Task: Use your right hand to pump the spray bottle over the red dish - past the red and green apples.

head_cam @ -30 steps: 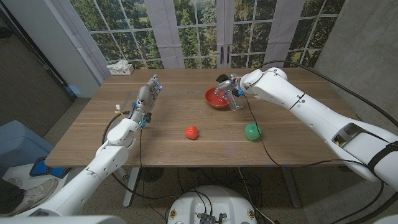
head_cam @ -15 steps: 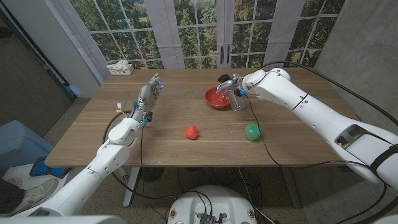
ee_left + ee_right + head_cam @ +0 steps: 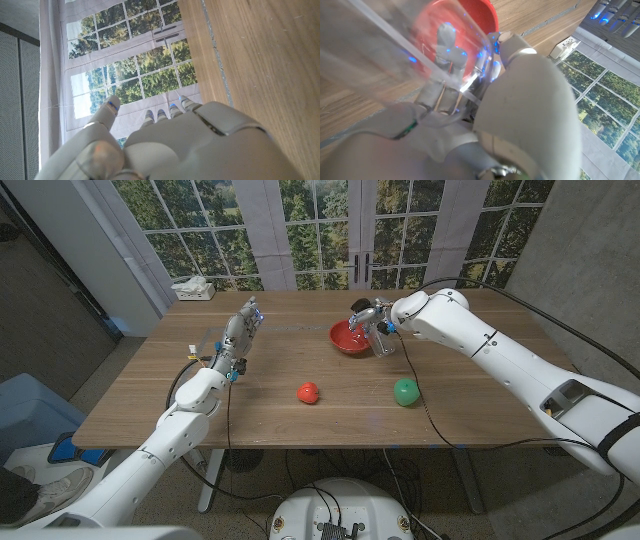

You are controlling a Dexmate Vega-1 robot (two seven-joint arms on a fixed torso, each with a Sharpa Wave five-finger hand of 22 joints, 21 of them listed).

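My right hand (image 3: 377, 320) grips a clear spray bottle (image 3: 382, 340) by its neck, tilted, at the right rim of the red dish (image 3: 345, 340); the black nozzle points over the dish. In the right wrist view the clear bottle (image 3: 395, 55) lies across my right hand (image 3: 520, 100), with the red dish (image 3: 455, 20) seen through and beyond it. A red apple (image 3: 308, 392) and a green apple (image 3: 405, 391) lie on the table nearer to me than the dish. My left hand (image 3: 238, 337) stands raised over the table's left part, fingers straight and apart, holding nothing; its back (image 3: 200, 145) faces the left wrist camera.
A white tissue box (image 3: 193, 289) sits at the far left corner of the wooden table (image 3: 270, 415). Black cables hang along my right arm past the green apple. Windows stand behind the table's far edge.
The right hand and bottle shifted slightly, the bottle tipping a little more toward the dish. The left hand and both apples have stayed put.
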